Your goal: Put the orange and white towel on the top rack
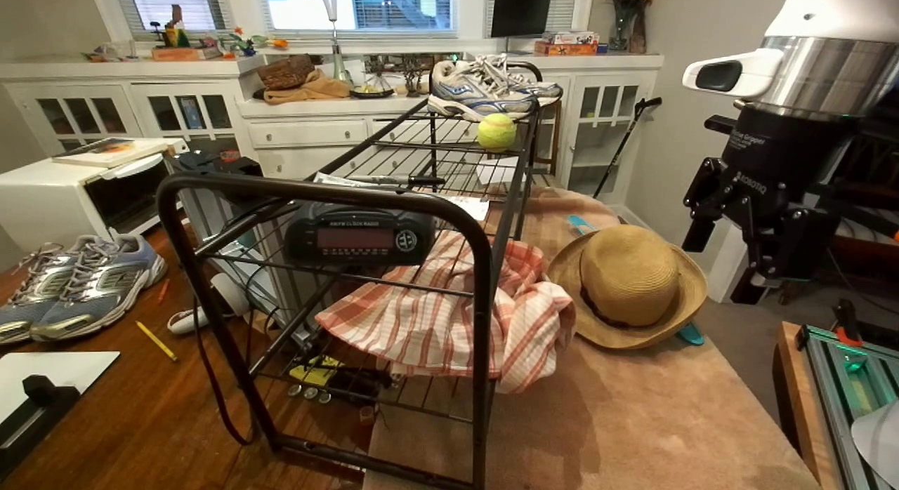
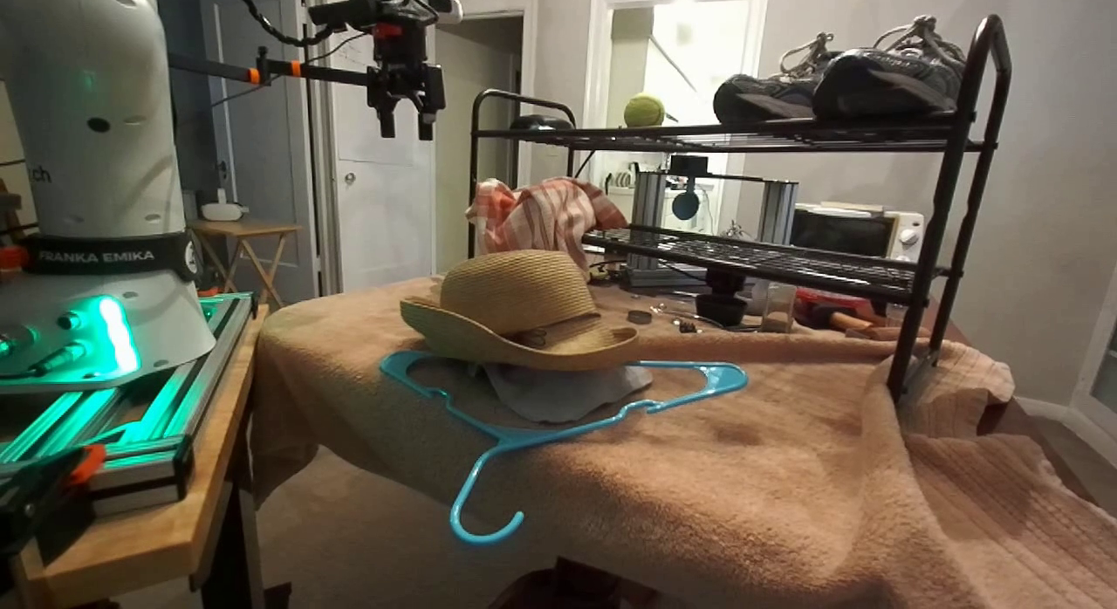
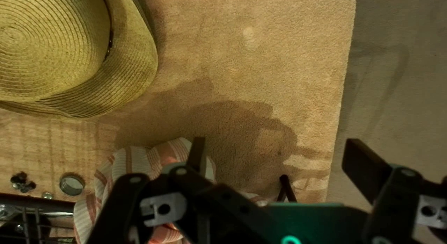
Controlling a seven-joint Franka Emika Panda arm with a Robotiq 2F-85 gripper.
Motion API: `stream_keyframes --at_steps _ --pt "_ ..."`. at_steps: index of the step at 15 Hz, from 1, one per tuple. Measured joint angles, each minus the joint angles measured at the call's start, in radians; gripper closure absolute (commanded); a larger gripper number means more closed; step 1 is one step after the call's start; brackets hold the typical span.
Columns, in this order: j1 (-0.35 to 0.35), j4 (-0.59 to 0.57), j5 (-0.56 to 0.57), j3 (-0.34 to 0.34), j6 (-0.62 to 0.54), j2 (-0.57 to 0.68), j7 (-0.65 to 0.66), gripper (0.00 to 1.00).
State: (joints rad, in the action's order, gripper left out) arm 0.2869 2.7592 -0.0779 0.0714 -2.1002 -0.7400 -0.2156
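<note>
The orange and white towel (image 1: 449,321) lies crumpled on the lower shelf of the black metal rack (image 1: 486,378), draping over its side. It also shows in an exterior view (image 2: 545,212) and at the bottom left of the wrist view (image 3: 134,163), partly hidden by a finger. The top rack (image 2: 663,141) is above the towel. My gripper (image 1: 723,262) is open and empty, in the air beside the rack and apart from the towel. It is higher than the top rack in an exterior view (image 2: 407,127). In the wrist view its fingers (image 3: 277,149) are wide apart.
The top rack holds a clock radio (image 1: 362,237), a tennis ball (image 1: 496,132) and a pair of shoes (image 1: 484,90). A straw hat (image 2: 524,299) sits beside the rack on a tan cloth (image 2: 698,478), over a blue hanger (image 2: 558,436). The rack's end frames rise above the top shelf.
</note>
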Motion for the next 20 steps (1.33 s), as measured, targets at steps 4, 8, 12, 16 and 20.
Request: stream_keyframes --at_steps 4,8,12,16,20 --pt "0.0 0.0 0.0 0.0 0.0 0.0 0.0 0.0" --pt "0.0 -0.001 0.0 0.0 -0.002 0.0 0.001 0.0" --pt "0.004 -0.002 -0.01 0.012 -0.132 0.027 0.002 0.0" --pt "0.01 -0.001 -0.014 0.031 -0.326 0.099 0.013 0.0" --pt "-0.01 -0.001 0.005 0.048 -0.472 0.196 0.041 0.0"
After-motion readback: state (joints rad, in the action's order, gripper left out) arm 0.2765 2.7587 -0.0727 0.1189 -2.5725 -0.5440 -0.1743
